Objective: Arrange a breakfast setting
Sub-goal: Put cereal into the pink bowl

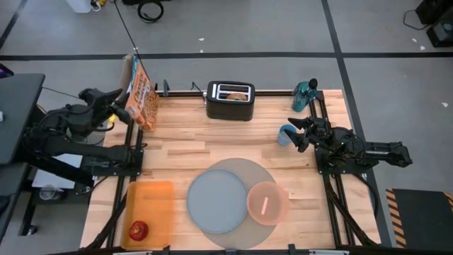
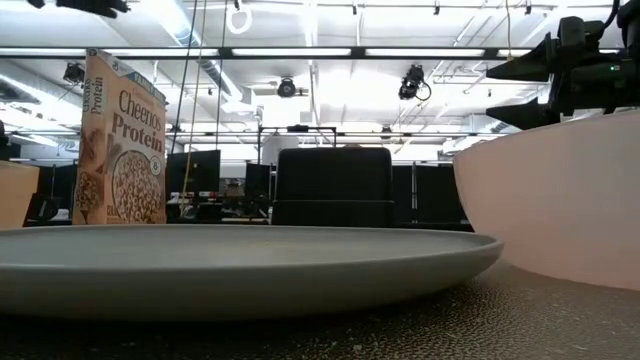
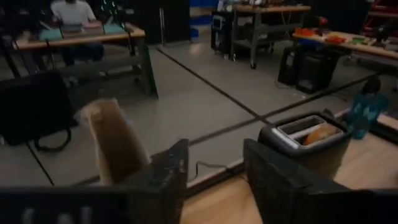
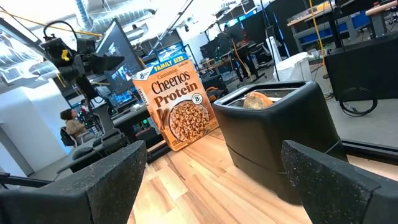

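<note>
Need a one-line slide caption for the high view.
Grey plate and pink bowl set on round mat; apple waits on orange tray.

The table (image 1: 212,138) is pale wood in glued strips, smooth with a soft sheen. On it, near the toaster (image 1: 230,101), whose black shell looks smooth and faintly glossy, stands a printed cardboard cereal box (image 1: 144,99). The mat (image 1: 241,170) looks grainy and matt grey; the plate (image 1: 216,200) on it is a smooth, matt grey. The bowl (image 1: 267,203) beside the plate is translucent pink plastic. The orange tray (image 1: 152,205) looks like opaque plastic, and the apple (image 1: 138,229) on it shines red.
</note>
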`<state>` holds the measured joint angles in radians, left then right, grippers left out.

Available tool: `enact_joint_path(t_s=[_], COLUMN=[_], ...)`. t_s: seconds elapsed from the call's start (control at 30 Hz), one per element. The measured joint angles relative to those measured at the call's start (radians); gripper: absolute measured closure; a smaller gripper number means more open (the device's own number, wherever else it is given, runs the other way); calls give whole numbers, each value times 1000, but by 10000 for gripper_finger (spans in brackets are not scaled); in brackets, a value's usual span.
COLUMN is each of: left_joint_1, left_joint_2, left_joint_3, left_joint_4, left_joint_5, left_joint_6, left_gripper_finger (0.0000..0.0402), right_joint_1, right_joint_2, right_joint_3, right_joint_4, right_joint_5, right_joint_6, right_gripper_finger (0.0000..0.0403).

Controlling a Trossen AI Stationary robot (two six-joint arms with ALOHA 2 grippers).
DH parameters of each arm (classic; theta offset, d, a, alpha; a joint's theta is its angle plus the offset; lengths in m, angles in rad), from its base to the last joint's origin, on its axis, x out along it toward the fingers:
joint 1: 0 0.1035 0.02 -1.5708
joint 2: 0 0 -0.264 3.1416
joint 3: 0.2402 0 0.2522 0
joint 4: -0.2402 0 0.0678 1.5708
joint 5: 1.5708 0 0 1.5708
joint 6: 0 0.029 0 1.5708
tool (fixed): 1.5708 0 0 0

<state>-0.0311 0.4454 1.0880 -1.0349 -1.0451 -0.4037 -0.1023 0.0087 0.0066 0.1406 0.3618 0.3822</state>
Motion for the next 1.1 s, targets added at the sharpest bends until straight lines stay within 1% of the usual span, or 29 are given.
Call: enact_joint_path(t_s=[0.17,0.23,0.33,0.5,0.6,0.7,0.9,1.1], left_joint_1=[1,7,27,69,97,122,157,188], left_joint_2=[0,0,6,17,30,44,83,136], left_joint_3=[38,38,34,33,32,3,-108,-164], left_joint_4=[-225,-308,-391,-416,-473,-514,-505,-498], left_joint_5=[53,66,97,184,229,243,258,258], left_joint_6=[-184,-256,-327,-357,-396,-436,-492,-535], left_gripper_finger=[169,155,148,147,147,147,147,147], right_joint_1=[0,0,0,0,0,0,0,0], right_joint_2=[0,0,0,0,0,0,0,0], right_joint_3=[0,0,0,0,0,0,0,0], right_joint_4=[0,0,0,0,0,0,-1,0], right_joint_5=[0,0,0,0,0,0,1,2], right_joint_6=[0,0,0,0,0,0,0,0], right_gripper_finger=[23,23,23,23,23,23,23,23])
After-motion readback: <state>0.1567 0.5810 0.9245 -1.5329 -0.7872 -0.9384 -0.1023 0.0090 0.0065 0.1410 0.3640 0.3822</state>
